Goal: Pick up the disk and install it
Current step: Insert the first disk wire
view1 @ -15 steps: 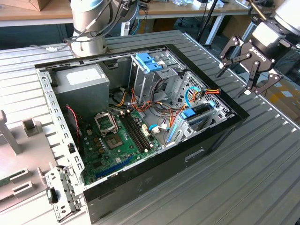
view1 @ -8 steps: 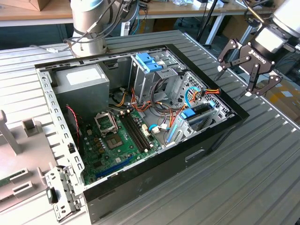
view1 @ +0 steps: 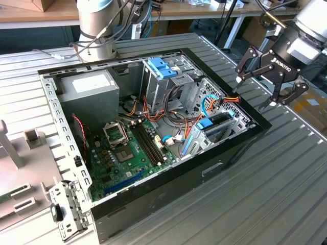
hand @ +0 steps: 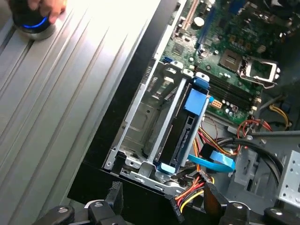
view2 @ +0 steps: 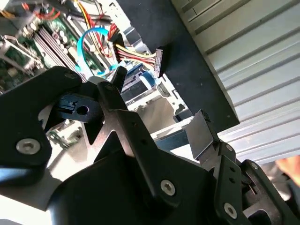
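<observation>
The disk (view1: 217, 122) stands on edge in the drive bay at the near right corner of the open computer case (view1: 168, 189), a blue tab on its top. In the first wrist view the disk (hand: 183, 136) is a dark slab between metal bay rails, with blue plastic at both ends. My gripper (view1: 256, 92) hovers above the case's right edge, open and holding nothing. In the second wrist view, the gripper (view2: 159, 105) frames the bay and a bundle of cables. In the first wrist view, the black tips of the gripper (hand: 161, 201) sit just off the case wall.
Inside the case lie the motherboard (view1: 127, 148), a grey power-supply box (view1: 89, 89), a drive cage with a blue latch (view1: 163, 69) and loose cables (hand: 211, 161). The arm's base (view1: 97, 30) stands behind the case. A hand (hand: 35, 16) rests on a blue-lit knob on the ribbed table.
</observation>
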Robot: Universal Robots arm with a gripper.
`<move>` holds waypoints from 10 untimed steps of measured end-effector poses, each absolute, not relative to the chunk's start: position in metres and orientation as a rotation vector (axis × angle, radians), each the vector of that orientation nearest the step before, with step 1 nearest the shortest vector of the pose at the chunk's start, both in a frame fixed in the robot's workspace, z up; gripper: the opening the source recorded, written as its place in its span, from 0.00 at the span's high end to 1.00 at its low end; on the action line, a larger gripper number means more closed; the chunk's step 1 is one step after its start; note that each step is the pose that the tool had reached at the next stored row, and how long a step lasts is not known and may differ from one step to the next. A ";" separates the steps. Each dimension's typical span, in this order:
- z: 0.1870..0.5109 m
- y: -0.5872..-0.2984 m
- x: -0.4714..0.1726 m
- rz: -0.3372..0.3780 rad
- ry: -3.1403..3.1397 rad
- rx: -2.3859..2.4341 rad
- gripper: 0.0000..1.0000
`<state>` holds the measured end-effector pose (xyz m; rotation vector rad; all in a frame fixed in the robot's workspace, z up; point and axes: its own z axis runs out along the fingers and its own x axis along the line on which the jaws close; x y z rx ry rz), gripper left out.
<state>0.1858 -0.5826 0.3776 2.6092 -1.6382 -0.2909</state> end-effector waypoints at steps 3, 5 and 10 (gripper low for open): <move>0.377 -0.583 0.186 -0.288 -1.552 2.655 0.22; 0.376 -0.583 0.186 -0.285 -1.484 2.688 0.22; 0.375 -0.583 0.186 -0.280 -1.343 2.752 0.22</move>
